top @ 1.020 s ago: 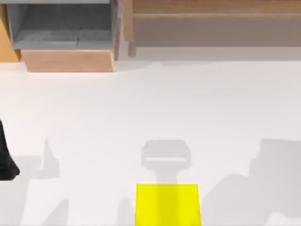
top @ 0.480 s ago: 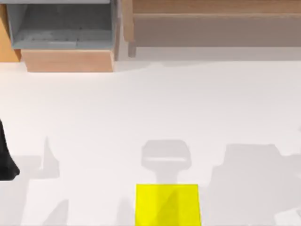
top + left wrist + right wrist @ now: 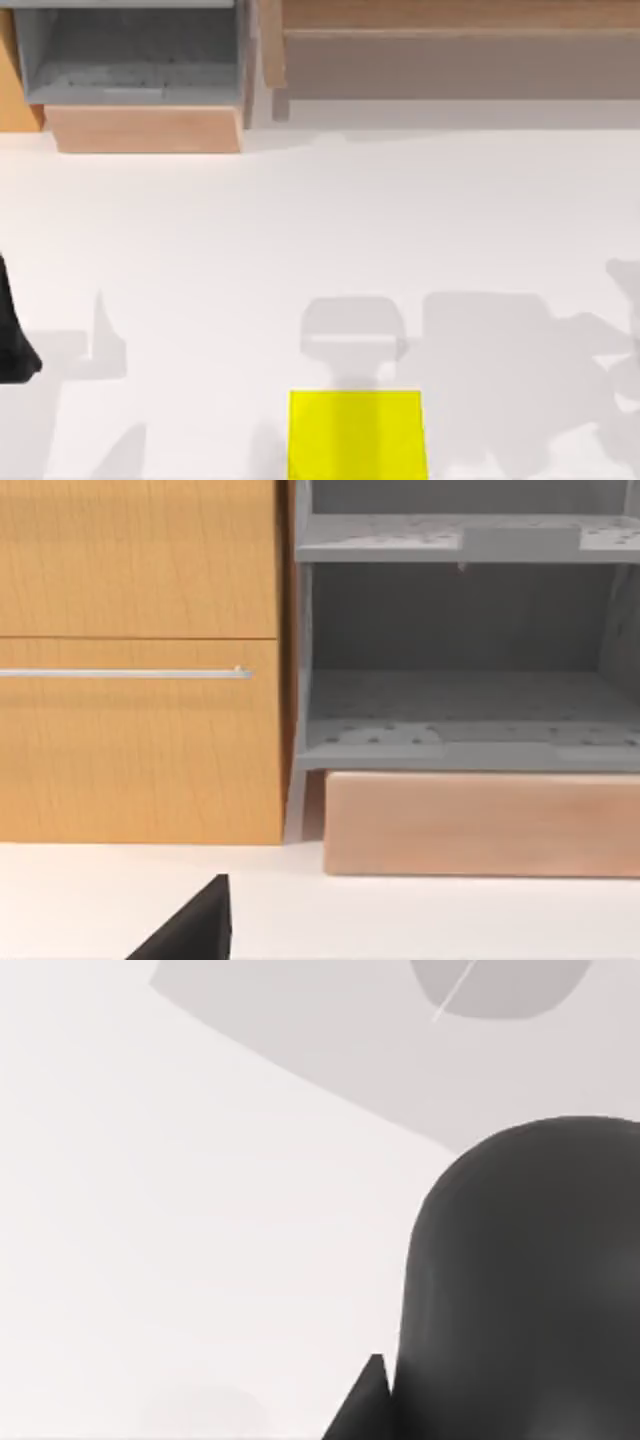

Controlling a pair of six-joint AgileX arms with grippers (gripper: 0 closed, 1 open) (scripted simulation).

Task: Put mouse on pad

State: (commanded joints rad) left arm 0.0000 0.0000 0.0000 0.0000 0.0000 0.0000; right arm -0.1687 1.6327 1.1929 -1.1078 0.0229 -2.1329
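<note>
Looking down on a white worktop (image 3: 320,230), the yellow pad (image 3: 357,433) lies bare, well apart from the parked left arm (image 3: 12,340). Just beside the pad falls a broad shadow, probably cast by the right arm overhead. Close under the right gripper sits a dark rounded body, probably the mouse (image 3: 520,1280), likely carried high so it clears the worktop. That gripper is clamped on it. The left gripper (image 3: 190,935) faces a wooden cabinet (image 3: 140,660); its state cannot be told.

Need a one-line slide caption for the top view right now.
Yellow pad lies bare at the white table's near edge, cabinet and grey shelf behind, left arm parked at the left.
</note>
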